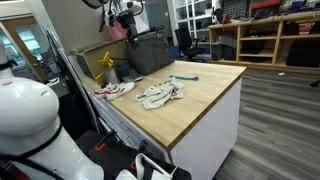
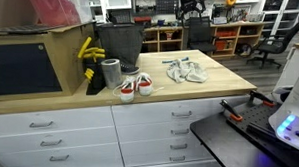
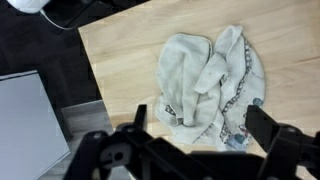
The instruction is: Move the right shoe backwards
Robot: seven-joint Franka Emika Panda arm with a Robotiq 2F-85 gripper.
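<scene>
A pair of white shoes with red trim (image 2: 136, 86) stands near one end of the wooden counter (image 2: 214, 88), side by side; it also shows in an exterior view (image 1: 115, 90). The shoe on the right (image 2: 145, 84) touches its mate. A crumpled white cloth (image 3: 210, 80) lies on the counter in the middle of the wrist view and in both exterior views (image 1: 160, 95) (image 2: 185, 71). My gripper (image 3: 203, 122) is open and empty, high above the cloth. It shows at the top of an exterior view (image 1: 125, 12). The shoes are out of the wrist view.
A black bin (image 2: 118, 40) stands behind the shoes, with a grey cup (image 2: 111, 72) and yellow object (image 2: 88, 48) beside it. A small blue thing (image 1: 186, 78) lies past the cloth. The counter's edge (image 3: 95, 90) drops off next to the cloth.
</scene>
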